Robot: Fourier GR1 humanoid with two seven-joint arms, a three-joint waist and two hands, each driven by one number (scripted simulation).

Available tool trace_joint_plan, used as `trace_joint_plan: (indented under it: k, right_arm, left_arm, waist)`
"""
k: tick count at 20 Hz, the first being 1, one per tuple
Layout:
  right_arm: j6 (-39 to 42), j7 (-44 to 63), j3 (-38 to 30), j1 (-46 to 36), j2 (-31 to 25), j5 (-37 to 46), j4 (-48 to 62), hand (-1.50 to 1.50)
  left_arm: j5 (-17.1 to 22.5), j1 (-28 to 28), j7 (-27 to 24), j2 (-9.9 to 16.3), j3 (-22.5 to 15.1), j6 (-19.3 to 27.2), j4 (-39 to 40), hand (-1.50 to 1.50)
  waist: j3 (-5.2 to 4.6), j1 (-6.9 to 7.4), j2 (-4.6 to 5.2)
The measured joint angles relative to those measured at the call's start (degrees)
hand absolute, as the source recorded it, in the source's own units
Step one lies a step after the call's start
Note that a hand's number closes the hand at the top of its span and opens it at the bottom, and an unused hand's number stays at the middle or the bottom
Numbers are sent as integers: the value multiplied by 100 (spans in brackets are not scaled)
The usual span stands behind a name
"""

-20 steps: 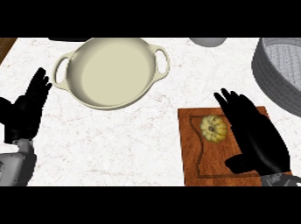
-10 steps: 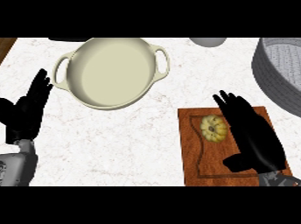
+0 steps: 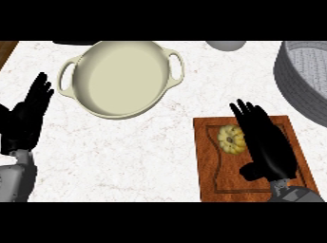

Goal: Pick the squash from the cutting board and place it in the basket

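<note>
A white marbled counter [image 3: 159, 156] fills the view, with a strip of brown wood at its far left corner. I have the right hand [image 3: 264, 142] out over the wooden cutting board [image 3: 212, 161], fingers straight and close together, pointing away from me. The squash [image 3: 229, 137], a small pale yellow ribbed one, lies on the board's upper half, just at the left edge of that hand and partly covered by it. Nothing is curled round it, so I judge I am at the approach step, with the grasp not yet made. Next I need to bring the fingers and thumb down on either side of the squash and close round it, then lift and carry it up and to the right to the grey basket [image 3: 313, 80], which sits at the right edge, near the board's far corner. What I can see of the basket's inside holds nothing, though part of it runs out of view. A cream pot [image 3: 120, 78] with two handles stands left of centre, well apart from the board, and it looks empty. A small grey thing [image 3: 226, 45] shows at the top edge; I cannot tell what it is. The left hand [image 3: 22, 121] rests open at the left edge, fingers up.
</note>
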Motion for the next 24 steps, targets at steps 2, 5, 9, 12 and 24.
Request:
trace_joint_plan:
  k: [2, 5, 9, 12, 24]
  right_arm:
    - [-10, -78, -87, -96, 50, 75, 196, -150]
    - [-123, -162, -103, -108, 186, 223, 416, -150]
    - [-17, -157, -154, -245, 336, 360, 520, -150]
    - [-176, -328, -250, -206, 343, 431, 732, -150]
    - [196, -696, -461, -510, 352, 506, 1343, 150]
  left_arm:
    - [-55, 72, -17, -72, -41, 13, -66, 0]
    - [-138, 40, -4, -149, -70, 53, -75, 0]
    - [-95, -56, -78, -147, 44, -5, 94, 0]
    - [-118, -5, -156, -179, 40, -48, 119, 0]
    - [-113, 33, -42, -182, 122, -123, -25, 0]
  waist:
    - [0, 2, 0]
    - [0, 1, 0]
    - [0, 0, 1]
    - [-9, 0, -9]
    - [-49, 12, -46]
